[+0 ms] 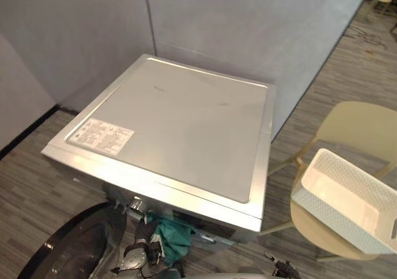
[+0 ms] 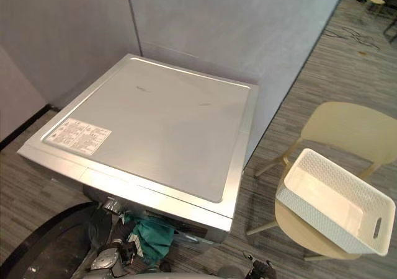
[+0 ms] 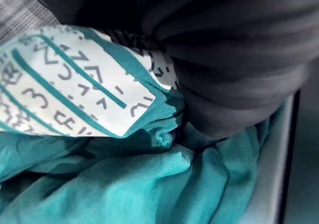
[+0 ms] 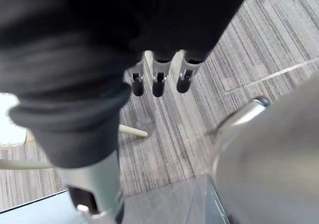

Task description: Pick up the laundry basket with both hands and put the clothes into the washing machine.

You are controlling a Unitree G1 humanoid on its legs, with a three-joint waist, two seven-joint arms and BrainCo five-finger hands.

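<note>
Loading the washing machine (image 1: 180,124) well here, I judge, means pushing cloth deep past the drum lip so nothing trails under its front edge near the open round door (image 1: 74,248). To its right, the beige chair (image 1: 366,127) carries the white laundry basket (image 1: 335,223) on its seat, empty. A teal garment (image 2: 152,235) bunches at the drum mouth against the left hand (image 1: 138,254). That hand's fingers are buried in cloth, gripping it. The right hand (image 4: 158,84) hangs low over the floor, fingers straight, holding nothing.
</note>
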